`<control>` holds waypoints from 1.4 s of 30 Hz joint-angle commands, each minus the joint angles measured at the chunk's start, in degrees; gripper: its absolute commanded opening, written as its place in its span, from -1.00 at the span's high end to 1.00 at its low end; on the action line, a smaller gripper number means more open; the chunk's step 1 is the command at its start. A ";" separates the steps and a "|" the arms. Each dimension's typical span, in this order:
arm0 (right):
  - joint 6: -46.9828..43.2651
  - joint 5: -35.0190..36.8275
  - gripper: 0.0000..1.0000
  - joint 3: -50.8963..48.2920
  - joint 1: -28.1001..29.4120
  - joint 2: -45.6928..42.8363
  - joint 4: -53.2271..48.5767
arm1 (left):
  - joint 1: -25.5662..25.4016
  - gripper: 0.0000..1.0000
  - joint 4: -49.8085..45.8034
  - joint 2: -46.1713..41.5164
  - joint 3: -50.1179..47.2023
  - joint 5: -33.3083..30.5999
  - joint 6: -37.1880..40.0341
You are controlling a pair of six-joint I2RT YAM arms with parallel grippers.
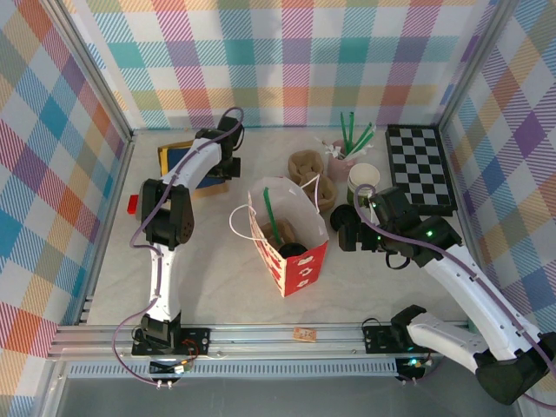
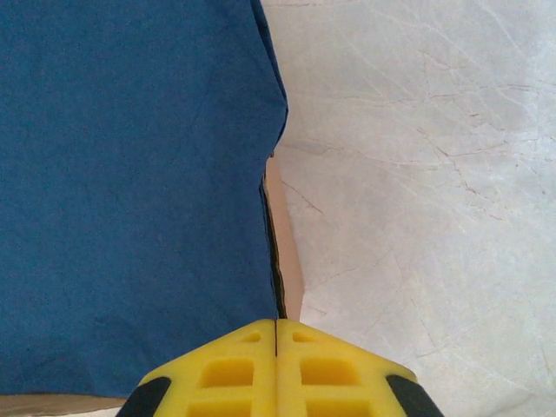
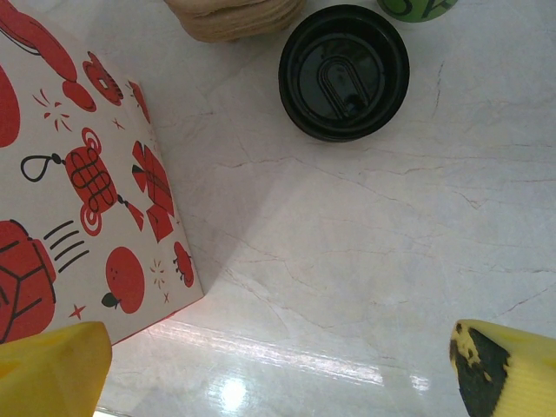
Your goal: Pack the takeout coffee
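My left claw [image 2: 276, 326] is clenched, its two yellow fingers pressed flat together with the edge of a blue pad pinched between them. It points down in line with the right edge of the blue pad [image 2: 130, 174] at the far left of the surface [image 2: 417, 174].

My right claw [image 3: 280, 369] is spread wide and grasps nothing. It hovers over bare surface just right of the paper bag [image 3: 87, 174], white with red drawings, which stands open in the middle. A little farther off lies a loose black lid [image 3: 344, 71], flat on the surface. A brown stack [image 3: 234, 16] is to its left, and the green foot of the lidless cup [image 3: 417, 7] is just behind it to the right.

What I take for the takeout coffee [image 1: 294, 250] sits down inside the bag, toward its near right corner. From above only its black lid shows, near a green straw [image 1: 268, 211] leaning in the bag. I cannot tell whether it stands upright.
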 commanded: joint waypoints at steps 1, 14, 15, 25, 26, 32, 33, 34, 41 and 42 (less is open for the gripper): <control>0.59 0.65 -1.00 -0.14 -0.38 0.24 0.98 | 0.56 1.00 -1.33 -0.08 2.06 -0.92 -0.08; 0.69 0.76 -0.99 0.79 -0.38 -0.38 0.62 | 0.56 1.00 -4.49 -3.33 4.54 -1.22 0.75; 0.64 0.78 -0.99 1.11 -0.38 -0.46 0.51 | 0.56 1.00 -4.70 -3.70 4.54 -0.94 0.72; 1.22 0.43 -0.99 2.72 -0.37 -1.21 -0.27 | 0.56 1.00 -5.92 -7.71 3.89 1.88 -0.05; 1.27 0.45 -0.98 2.75 -0.38 -1.40 -0.39 | 0.56 1.00 -5.75 -8.27 3.51 2.38 -0.16; 1.52 0.21 -0.97 2.90 -0.38 -2.69 -1.21 | 0.52 1.00 -5.56 -11.43 1.52 5.03 -1.28; 1.64 0.16 -0.97 3.09 -0.38 -2.96 -1.42 | 0.56 1.00 -5.51 -12.09 1.38 5.63 -1.54; 1.65 0.16 -0.98 3.07 -0.38 -3.23 -1.59 | 0.56 1.00 -5.56 -12.61 1.13 6.05 -1.72; 1.82 0.31 -0.97 2.89 -0.39 -5.08 -2.75 | 0.56 1.00 -5.10 -17.09 -0.63 10.03 -3.29; 1.78 0.26 -0.97 2.88 -0.38 -5.29 -2.80 | 0.56 1.00 -4.96 -17.78 -0.82 10.52 -3.52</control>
